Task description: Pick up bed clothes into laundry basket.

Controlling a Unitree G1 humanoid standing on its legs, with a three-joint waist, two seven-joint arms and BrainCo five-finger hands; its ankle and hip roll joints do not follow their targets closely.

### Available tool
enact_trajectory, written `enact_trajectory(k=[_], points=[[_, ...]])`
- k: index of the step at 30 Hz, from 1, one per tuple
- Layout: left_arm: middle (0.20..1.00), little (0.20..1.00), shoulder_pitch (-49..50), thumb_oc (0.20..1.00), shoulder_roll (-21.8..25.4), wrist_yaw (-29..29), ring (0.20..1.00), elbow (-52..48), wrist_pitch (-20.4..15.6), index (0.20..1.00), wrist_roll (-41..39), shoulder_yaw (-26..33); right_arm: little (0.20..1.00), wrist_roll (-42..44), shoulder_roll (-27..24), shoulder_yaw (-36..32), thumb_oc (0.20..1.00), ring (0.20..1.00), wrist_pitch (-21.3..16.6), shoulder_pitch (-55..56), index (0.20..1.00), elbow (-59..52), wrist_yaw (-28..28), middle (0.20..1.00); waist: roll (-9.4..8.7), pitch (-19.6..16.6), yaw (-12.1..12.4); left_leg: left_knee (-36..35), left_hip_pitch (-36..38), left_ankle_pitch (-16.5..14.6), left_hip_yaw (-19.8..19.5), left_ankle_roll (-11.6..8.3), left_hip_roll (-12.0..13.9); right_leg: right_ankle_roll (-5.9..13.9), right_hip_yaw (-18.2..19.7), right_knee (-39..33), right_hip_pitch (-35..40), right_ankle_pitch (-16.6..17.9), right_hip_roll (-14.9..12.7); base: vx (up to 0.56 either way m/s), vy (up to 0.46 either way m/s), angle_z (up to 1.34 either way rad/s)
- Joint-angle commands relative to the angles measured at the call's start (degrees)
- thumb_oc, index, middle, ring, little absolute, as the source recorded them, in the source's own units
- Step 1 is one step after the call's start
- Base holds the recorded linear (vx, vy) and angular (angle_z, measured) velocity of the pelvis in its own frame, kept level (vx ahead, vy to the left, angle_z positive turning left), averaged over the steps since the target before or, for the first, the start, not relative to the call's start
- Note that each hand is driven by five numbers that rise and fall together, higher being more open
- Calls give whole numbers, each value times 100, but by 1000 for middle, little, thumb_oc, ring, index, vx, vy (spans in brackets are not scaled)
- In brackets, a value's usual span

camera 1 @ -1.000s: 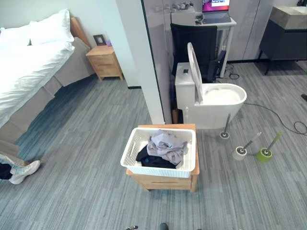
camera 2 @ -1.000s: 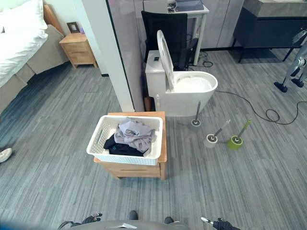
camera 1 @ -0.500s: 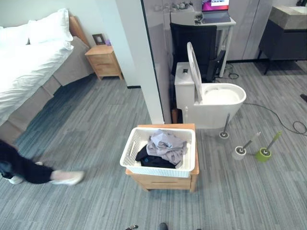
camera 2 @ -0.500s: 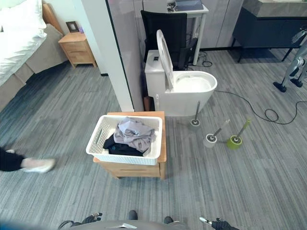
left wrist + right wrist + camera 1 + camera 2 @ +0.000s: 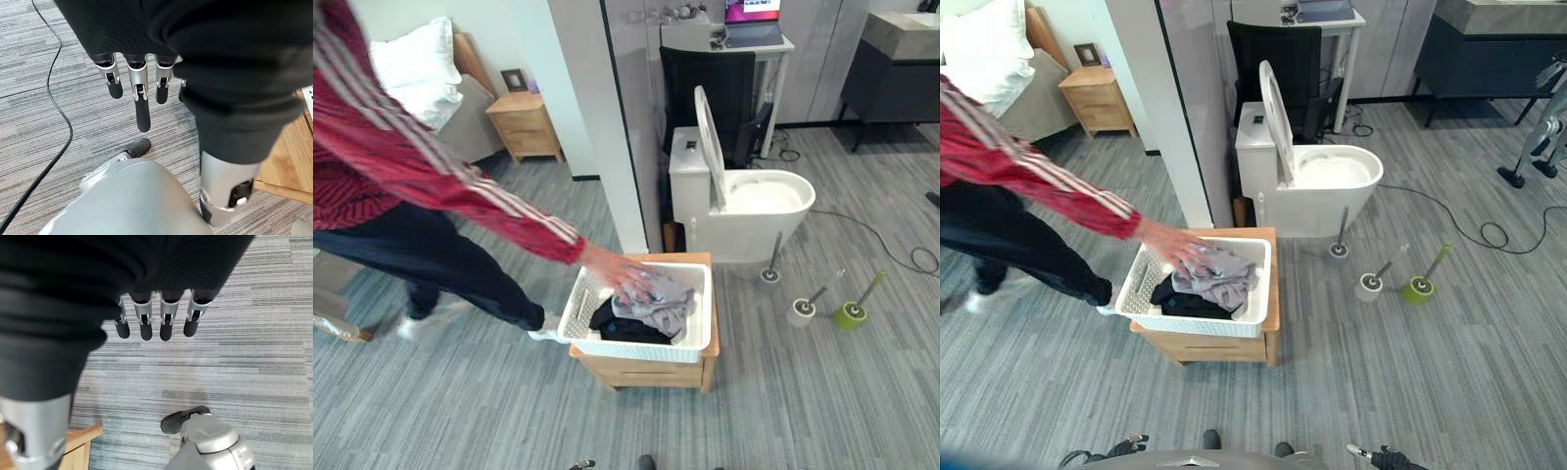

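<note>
At ten o'clock in the room stands the bed point(image 5: 460, 117), big and soft, with a white pillow point(image 5: 411, 54) on it. A person point(image 5: 401, 186) in a red striped top leans in from nine o'clock, and the person's hand point(image 5: 619, 271) rests on the clothes in the basket.

At one o'clock is a white toilet point(image 5: 744, 211) with its lid up. It looks hard and shiny. The floor point(image 5: 489, 411) is grey with thin lines, like flat carpet.

In the middle sits a small wooden bench point(image 5: 651, 370), smooth and boxy. On it is the white laundry basket point(image 5: 690, 343). It is hard plastic with little holes in its walls.

Inside the basket lie the clothes point(image 5: 656, 299), a grey piece on top and a black piece under it. They are soft, light and floppy. They will bend and hang down when lifted, and they will not break. I think the best place to grab is a bunched fold on top, pinching a thick bit so it does not slip out.

The left hand point(image 5: 139, 93) hangs down over the floor with straight fingers, holding nothing. The right hand point(image 5: 156, 318) also hangs down with straight fingers and is empty.
</note>
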Motion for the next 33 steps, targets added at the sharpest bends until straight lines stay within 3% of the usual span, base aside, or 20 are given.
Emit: enact_trajectory(k=[1,33], points=[[1000,1000,-310,1000,89,4,1000,187,35,1000,51,-69,1000,-124,149,82,1000,1000,-114,-125,1000,61,49,1000,-203,-9,164,70,542,-682,172,59,-40,360,119,69,-367,58,-363,0,0,0],[1000,1000,-365,1000,129,41,1000,229,24,1000,60,-71,1000,27,84,-11,1000,1000,-151,-180,1000,-36,8,1000,-227,69,137,70,526,-716,168,138,-126,419,189,69,-441,121,-413,-3,5,0]])
